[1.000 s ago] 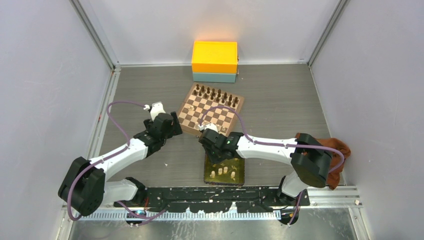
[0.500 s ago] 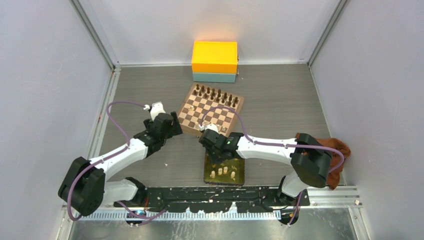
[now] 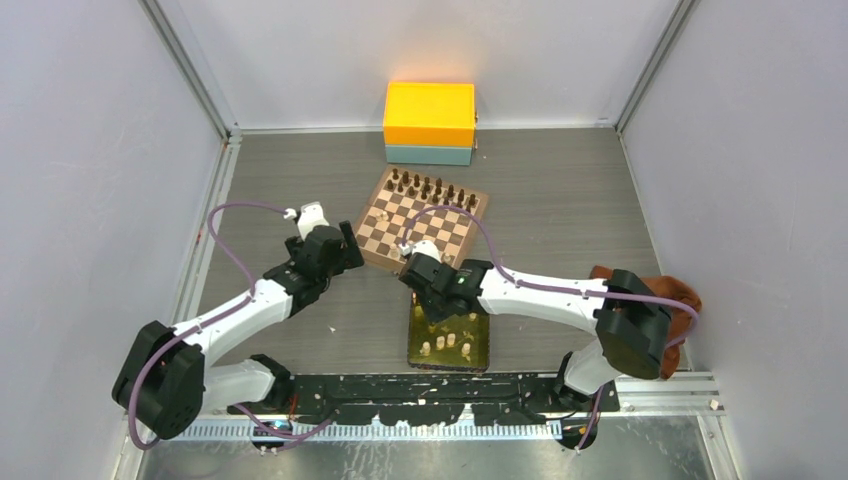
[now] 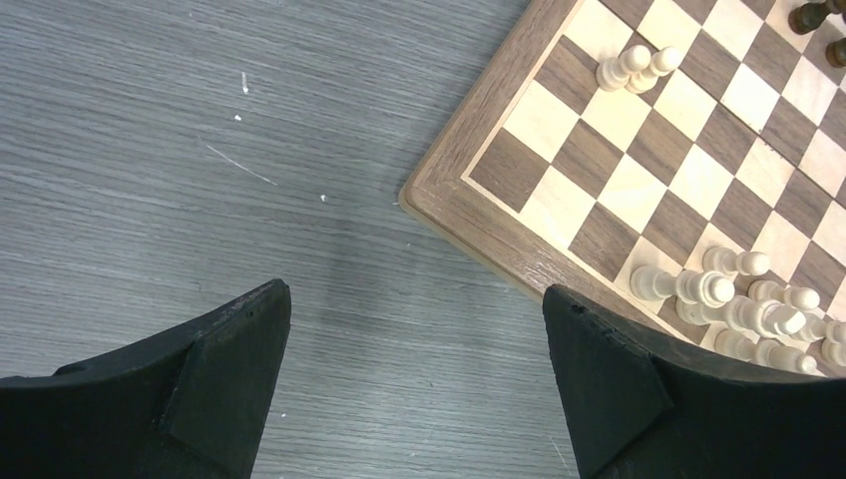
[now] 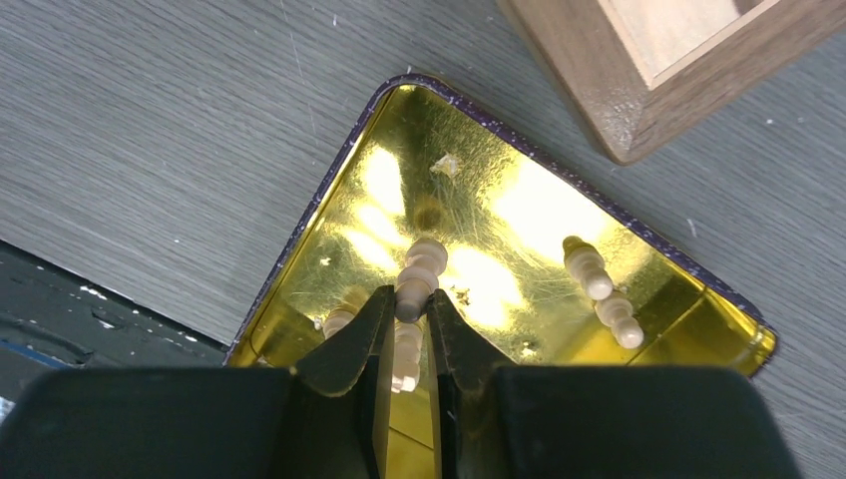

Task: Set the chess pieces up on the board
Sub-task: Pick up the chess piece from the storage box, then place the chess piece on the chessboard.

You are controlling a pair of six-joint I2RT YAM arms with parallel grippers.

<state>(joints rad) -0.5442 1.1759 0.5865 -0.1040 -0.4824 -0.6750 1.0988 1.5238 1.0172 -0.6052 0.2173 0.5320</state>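
The grey table fills the top view, with the board just ahead of both wrists and a gold tray under the right one. Only that view shows the dark pieces in 2 rows along the board's far edge, and it hides the right fingertips.

The left wrist view shows the left pincer spread wide over bare table, with nothing between its fingers. The board's corner lies just ahead and to its right. Cream chess pieces crowd the squares close beside one finger, and 2 more stand farther ahead.

The right wrist view looks into the tray. There the right pincer is pressed together on 1 cream piece, pinching it over the tray floor. Whether that piece touches the floor cannot be told. 2 more sit to one side, apart from the pincer.
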